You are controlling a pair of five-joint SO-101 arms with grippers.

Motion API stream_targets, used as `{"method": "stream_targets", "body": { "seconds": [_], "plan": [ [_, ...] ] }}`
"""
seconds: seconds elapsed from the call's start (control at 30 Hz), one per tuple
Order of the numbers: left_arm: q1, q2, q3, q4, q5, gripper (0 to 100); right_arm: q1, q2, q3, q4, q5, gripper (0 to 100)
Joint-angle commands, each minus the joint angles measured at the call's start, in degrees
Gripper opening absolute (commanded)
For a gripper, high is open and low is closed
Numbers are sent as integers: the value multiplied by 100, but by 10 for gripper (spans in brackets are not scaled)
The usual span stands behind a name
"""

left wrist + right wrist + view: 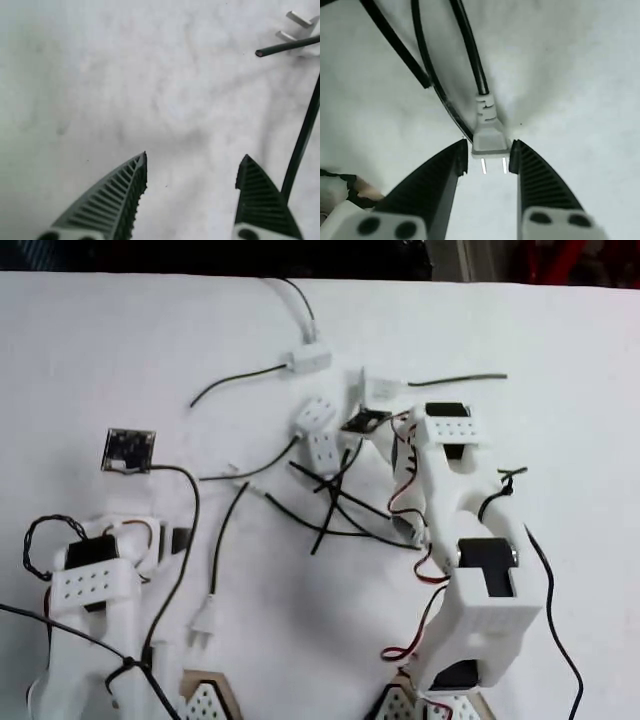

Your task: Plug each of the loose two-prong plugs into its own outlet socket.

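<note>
A white two-prong plug on a black cable lies on the table with its prongs facing the wrist camera. My right gripper is shut on it, one fingertip against each side of its wide end. In the high view the right arm stands folded at the right. Two white outlet sockets sit to its left, and a third socket sits farther back. Another white plug lies loose at the front. My left gripper hangs open over bare table, with a plug's prongs ahead of it.
Several black cables cross in a tangle at the table's middle. A small black square wrist camera is held above the table at the left on its own cable, and another is held beside the sockets. A black cable runs past the left gripper's finger.
</note>
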Motion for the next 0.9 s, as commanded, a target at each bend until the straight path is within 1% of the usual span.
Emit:
{"method": "stream_targets", "body": {
  "seconds": [0.0,0.2,0.5,0.6,0.73,0.8,0.87],
  "plan": [
    [-22,-171,-18,-114,0,286,-189,-567,-167,215,-44,131],
    [-22,-171,-18,-114,0,286,-295,-637,246,92,-44,131],
    [-22,-171,-18,-114,0,286,-92,-629,1204,-1218,-26,130],
    [-22,-171,-18,-114,0,286,-66,-620,1319,-1332,273,130],
    [-22,-171,-18,-105,0,286,-57,-505,1363,-1402,343,130],
    [-22,-171,-18,-105,0,286,-57,-330,1345,-1429,352,117],
    [-22,-171,-18,-105,0,286,-57,-171,1345,-1604,352,76]
  ]
}}
